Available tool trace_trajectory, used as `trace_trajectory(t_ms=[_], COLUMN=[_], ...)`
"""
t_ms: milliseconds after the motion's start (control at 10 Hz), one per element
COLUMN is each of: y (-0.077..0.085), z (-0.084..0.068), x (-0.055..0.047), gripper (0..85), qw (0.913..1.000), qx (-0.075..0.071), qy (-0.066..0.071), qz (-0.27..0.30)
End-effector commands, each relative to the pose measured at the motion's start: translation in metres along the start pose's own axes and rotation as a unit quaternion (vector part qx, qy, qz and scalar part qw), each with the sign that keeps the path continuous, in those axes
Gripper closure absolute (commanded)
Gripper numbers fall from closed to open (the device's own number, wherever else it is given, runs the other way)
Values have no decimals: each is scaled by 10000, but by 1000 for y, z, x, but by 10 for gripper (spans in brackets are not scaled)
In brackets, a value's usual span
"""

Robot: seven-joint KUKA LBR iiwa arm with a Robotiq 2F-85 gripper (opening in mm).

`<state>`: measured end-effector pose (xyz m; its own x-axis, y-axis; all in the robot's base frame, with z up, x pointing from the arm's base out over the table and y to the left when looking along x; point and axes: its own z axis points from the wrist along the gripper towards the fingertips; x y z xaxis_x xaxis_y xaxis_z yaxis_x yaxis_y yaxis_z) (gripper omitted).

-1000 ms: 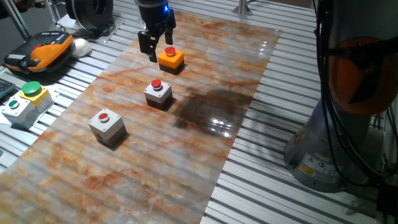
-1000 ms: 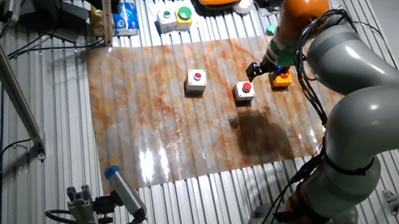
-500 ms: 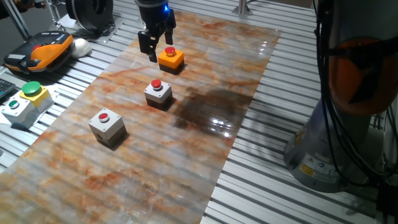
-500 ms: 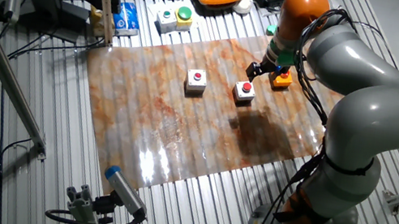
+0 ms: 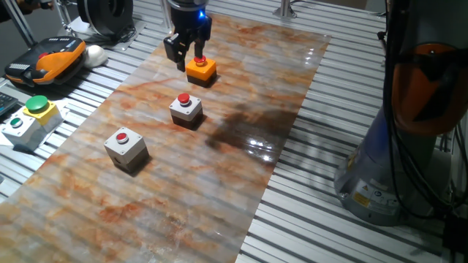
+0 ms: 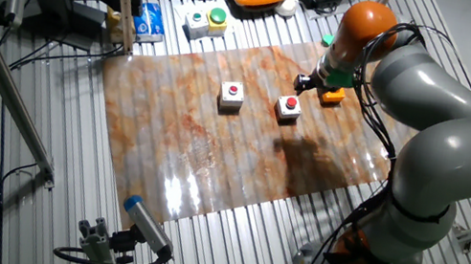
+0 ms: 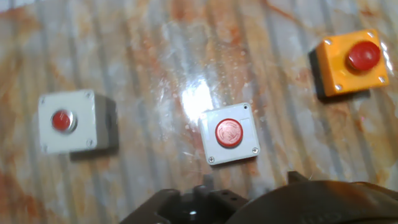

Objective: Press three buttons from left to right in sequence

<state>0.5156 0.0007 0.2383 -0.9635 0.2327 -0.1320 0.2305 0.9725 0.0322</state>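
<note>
1. A marbled orange-and-white mat (image 5: 241, 80) lies over a ribbed metal bench (image 5: 344, 234). It gives the three task boxes a flat surface to stand on.
2. The boxes stand in a spaced, roughly straight diagonal row, so each button can be reached from above without touching its neighbours.
3. At one end is a grey-white cube box with a round red push-button (image 5: 125, 148) (image 6: 231, 96) (image 7: 67, 121).
4. In the middle is a second grey-white box with a raised red button (image 5: 186, 109) (image 6: 288, 108) (image 7: 229, 133).
5. At the other end is a flatter orange box with a red button (image 5: 200, 69) (image 6: 331, 95) (image 7: 349, 60).
6. The robot's dark two-finger tool (image 5: 185, 52) (image 6: 310, 79) hangs well above the mat, appearing just beside the orange box, on its side away from the other boxes in one fixed view.
7. In that fixed view the two fingers show as separate prongs with mat visible between them, so the tool appears parted and grips nothing.
8. The hand view looks down on all three boxes. Only the dark underside of the tool fills its lower edge, and the fingertips are not seen there.
9. Judging by its position, the tool is still high above the table, nearest the middle button. No finger touches that button.
10. Off the mat stands a grey box with a yellow top and a green button (image 5: 28, 118) (image 6: 216, 19). It is not part of the task.
</note>
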Motion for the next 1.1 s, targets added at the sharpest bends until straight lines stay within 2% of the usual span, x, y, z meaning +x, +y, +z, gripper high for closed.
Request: trace_trajectory(t_ms=[0,1000], y=[0,-3], z=[-1,-3], x=[0,-2], gripper=[850,850], qw=[10000,10000], qx=[3,1], qy=[-1,21], qz=[32,17])
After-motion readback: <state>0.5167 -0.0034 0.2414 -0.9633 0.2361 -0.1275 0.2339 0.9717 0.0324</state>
